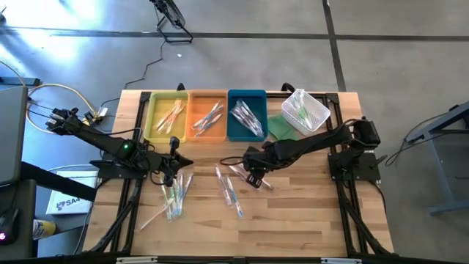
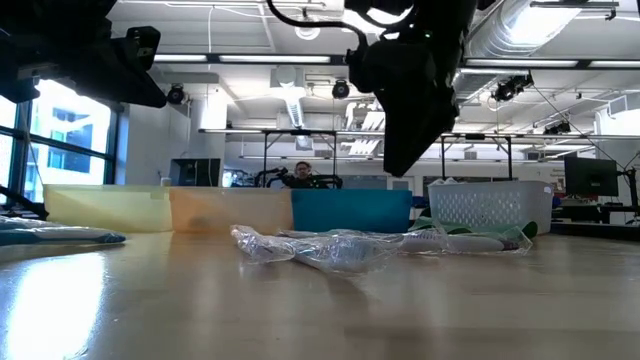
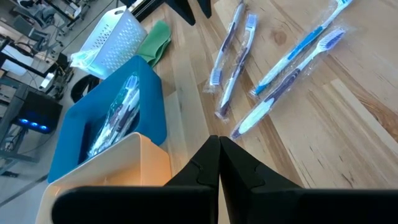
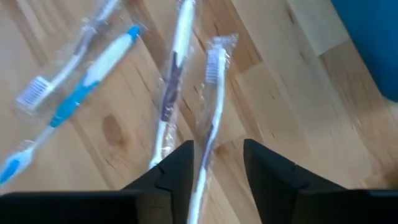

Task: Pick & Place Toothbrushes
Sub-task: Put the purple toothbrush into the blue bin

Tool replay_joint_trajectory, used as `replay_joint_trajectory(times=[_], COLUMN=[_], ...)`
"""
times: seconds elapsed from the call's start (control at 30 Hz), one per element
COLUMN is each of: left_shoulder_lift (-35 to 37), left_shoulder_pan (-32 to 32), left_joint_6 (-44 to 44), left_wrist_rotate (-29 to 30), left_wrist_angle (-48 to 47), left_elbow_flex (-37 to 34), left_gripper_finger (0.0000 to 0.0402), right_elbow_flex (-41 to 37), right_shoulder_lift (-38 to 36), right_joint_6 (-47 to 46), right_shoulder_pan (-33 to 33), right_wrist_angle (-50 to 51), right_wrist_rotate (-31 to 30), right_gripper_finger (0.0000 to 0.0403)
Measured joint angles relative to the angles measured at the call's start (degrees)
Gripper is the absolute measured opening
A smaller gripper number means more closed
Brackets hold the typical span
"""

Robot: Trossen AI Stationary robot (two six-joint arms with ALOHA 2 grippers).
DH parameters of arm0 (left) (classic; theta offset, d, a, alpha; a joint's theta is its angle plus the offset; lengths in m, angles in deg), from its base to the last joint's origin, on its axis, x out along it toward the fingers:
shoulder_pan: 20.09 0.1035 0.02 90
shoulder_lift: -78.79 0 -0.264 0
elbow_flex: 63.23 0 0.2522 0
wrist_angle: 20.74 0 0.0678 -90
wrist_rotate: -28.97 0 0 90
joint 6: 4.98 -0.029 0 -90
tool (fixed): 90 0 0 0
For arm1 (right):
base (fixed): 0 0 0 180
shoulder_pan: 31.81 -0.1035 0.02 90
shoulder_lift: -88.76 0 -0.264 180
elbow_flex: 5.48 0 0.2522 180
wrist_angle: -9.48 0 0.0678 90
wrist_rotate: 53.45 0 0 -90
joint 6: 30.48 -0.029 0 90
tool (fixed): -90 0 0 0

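Note:
Several wrapped toothbrushes lie loose on the wooden table, one bunch (image 1: 176, 196) near my left gripper and another (image 1: 231, 187) at the middle. My right gripper (image 4: 217, 163) points steeply down over the middle bunch and is open. A white and purple toothbrush (image 4: 210, 106) lies flat on the table and runs between its two fingers; I see no touch. My left gripper (image 3: 219, 149) hovers shut and empty near the orange tray (image 3: 140, 165). More toothbrushes lie in the yellow (image 1: 152, 117), orange (image 1: 207, 95) and blue (image 1: 246, 94) trays.
A white mesh basket (image 1: 322, 117) stands at the far right beside a green cloth (image 1: 278, 130). The three trays line the far edge. Bare wood stretches along the near edge and to the right of the middle bunch. People and equipment show in the room behind, in the low view.

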Motion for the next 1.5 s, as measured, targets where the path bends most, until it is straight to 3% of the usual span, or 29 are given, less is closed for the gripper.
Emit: replay_joint_trajectory(times=[0.37,0.73,1.5], left_shoulder_lift=[0.00,0.00,0.00], left_shoulder_pan=[-0.01,0.01,0.00], left_joint_6=[-0.01,-0.01,0.00], left_wrist_rotate=[0.00,0.00,0.00], left_wrist_angle=[-0.01,-0.03,-0.02], left_elbow_flex=[0.00,0.00,0.02], left_gripper_finger=[0.0003,0.0003,0.0003], right_elbow_flex=[-5.54,-8.88,-10.09], right_shoulder_lift=[0.00,-0.07,-0.07], right_joint_6=[-4.41,-4.74,-5.46], right_shoulder_pan=[-0.59,-1.90,-1.88], right_wrist_angle=[-5.35,-13.37,-13.54], right_wrist_rotate=[0.59,0.39,-1.35], right_gripper_finger=[0.0113,0.0118,0.0117])
